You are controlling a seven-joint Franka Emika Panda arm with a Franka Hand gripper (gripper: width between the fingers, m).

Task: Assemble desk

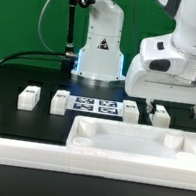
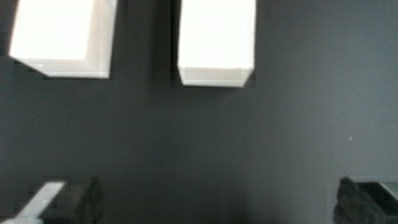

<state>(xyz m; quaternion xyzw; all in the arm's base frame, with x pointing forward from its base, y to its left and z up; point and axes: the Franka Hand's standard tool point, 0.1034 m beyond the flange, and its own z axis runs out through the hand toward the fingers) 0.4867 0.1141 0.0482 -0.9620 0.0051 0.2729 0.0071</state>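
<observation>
The white rimmed tabletop panel (image 1: 130, 143) lies at the front of the table. Four short white leg posts stand in a row behind it: two at the exterior view's left (image 1: 27, 97) (image 1: 60, 102) and two at its right (image 1: 131, 111) (image 1: 162, 115). My gripper (image 1: 158, 98) hangs just behind the two right posts. In the wrist view the gripper (image 2: 217, 205) is open and empty, with its dark fingertips (image 2: 63, 200) wide apart. Two leg posts (image 2: 68, 38) (image 2: 217, 42) lie side by side on the black table beyond the fingertips, untouched.
The marker board (image 1: 95, 106) lies flat between the two pairs of posts. The long white barrier wall (image 1: 27, 155) runs along the front edge and turns up at the exterior view's left. The robot base (image 1: 100, 46) stands behind the marker board.
</observation>
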